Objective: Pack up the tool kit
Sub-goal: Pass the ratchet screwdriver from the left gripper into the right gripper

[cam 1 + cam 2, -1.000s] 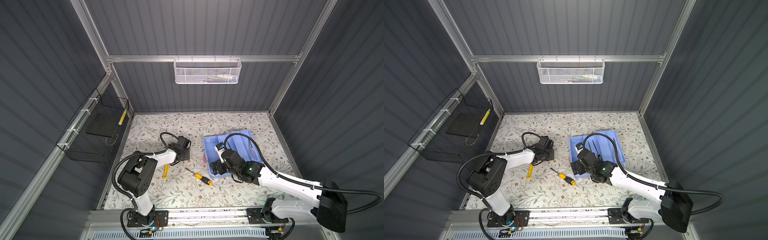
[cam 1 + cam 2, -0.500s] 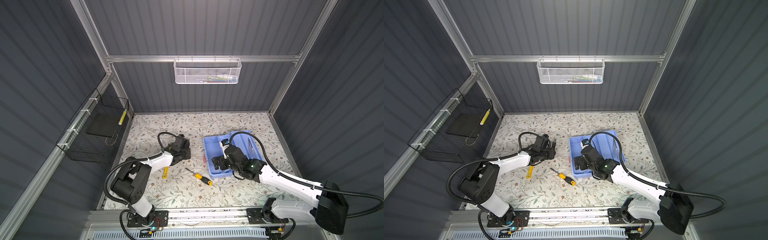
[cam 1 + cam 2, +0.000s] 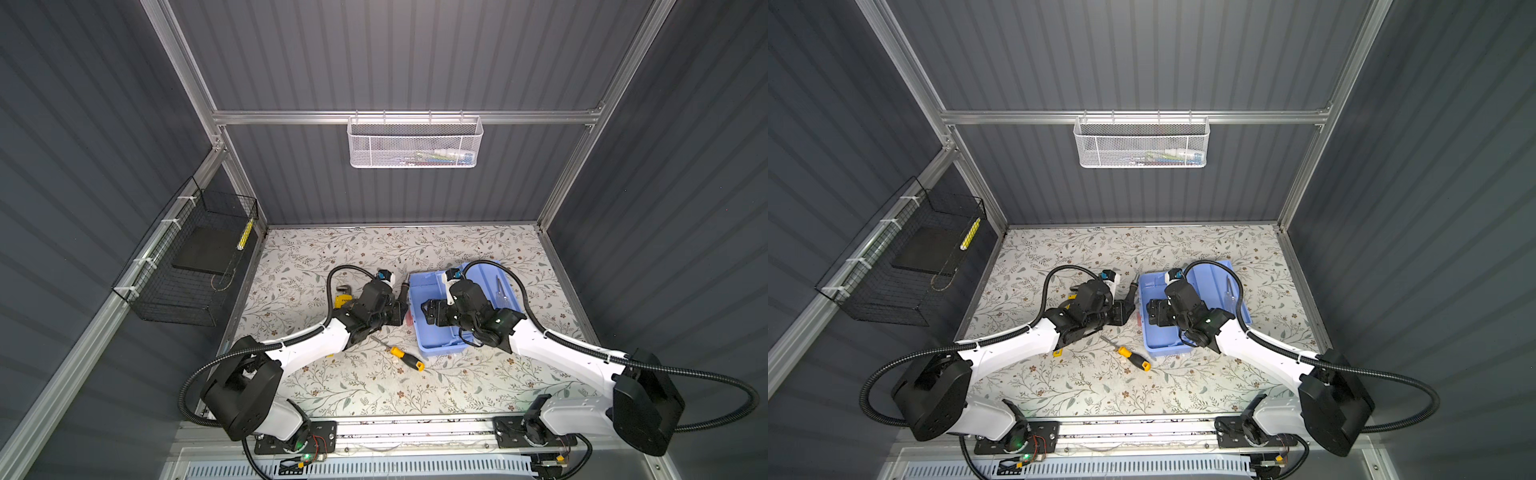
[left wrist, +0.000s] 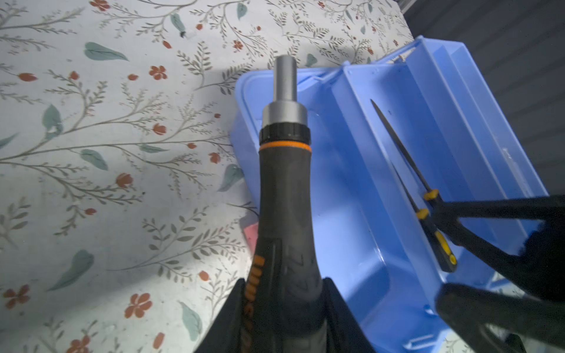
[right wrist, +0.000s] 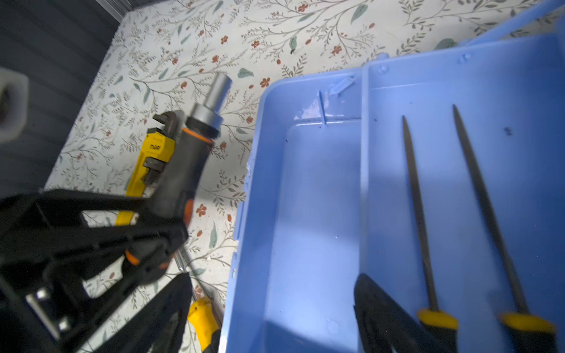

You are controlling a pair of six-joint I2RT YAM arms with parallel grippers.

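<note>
Tool kit base [image 3: 420,286] lies open, right of centre on floral mat [image 3: 374,249]; your left gripper [image 4: 284,308] pinches black driver [image 4: 286,189].
Pipe wrench [image 5: 153,159] is half hidden by the left arm, logo unreadable. Driver's orange lettering is cut off by a jaw. Your right gripper [image 5: 272,305] is blurred, fingers spread above the base. Two slim tools [image 5: 419,214] lie inside.

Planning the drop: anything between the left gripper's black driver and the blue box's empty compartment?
Yes: the right gripper, jaws open, hovers above the blue box beside the black driver. Nothing else visible in between.
</note>
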